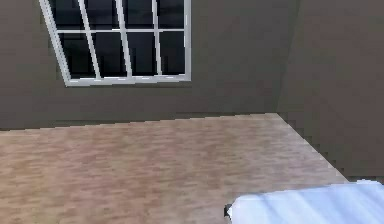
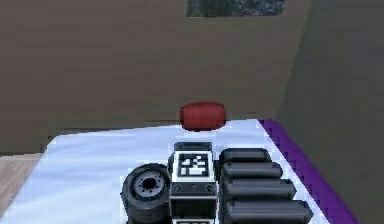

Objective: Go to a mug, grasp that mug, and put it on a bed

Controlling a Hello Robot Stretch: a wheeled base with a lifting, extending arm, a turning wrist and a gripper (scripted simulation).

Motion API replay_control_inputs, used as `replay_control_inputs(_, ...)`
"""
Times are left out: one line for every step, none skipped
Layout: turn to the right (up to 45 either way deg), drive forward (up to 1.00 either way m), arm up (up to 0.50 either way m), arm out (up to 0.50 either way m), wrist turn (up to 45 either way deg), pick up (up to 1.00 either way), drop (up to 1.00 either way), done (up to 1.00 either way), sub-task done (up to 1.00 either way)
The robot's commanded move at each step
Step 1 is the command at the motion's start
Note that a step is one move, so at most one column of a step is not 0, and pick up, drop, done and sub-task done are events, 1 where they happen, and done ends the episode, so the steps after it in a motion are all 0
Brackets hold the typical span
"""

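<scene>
A low, rounded red thing [image 2: 203,115] shows at the far edge of a bed [image 2: 90,165] with a white sheet and a purple border along its right side. Its shape is too vague to call it a mug. My arm [image 2: 255,190] rises from the bottom edge over the bed, with a white marked square [image 2: 192,165] at its end. Left of that square sits the gripper [image 2: 148,192], a dark round body whose fingers I cannot make out. I cannot tell whether it holds anything. A white corner of the bed [image 1: 310,208] shows at the forward view's bottom right.
A white-framed window [image 1: 118,40] is set in the dark wall ahead, above an open wooden floor [image 1: 140,170]. Another wall closes in at the forward view's right. Behind the bed stands a brown wall with a picture or window [image 2: 240,8] at the top edge.
</scene>
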Motion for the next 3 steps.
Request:
replay_control_inputs(0.0, 0.30, 0.00, 0.00, 0.0, 0.00, 0.00, 0.00, 0.00)
replay_control_inputs(6.0, 0.00, 0.00, 0.00, 0.0, 0.00, 0.00, 0.00, 0.00)
replay_control_inputs(0.0, 0.00, 0.00, 0.48, 0.0, 0.00, 0.00, 0.00, 0.00)
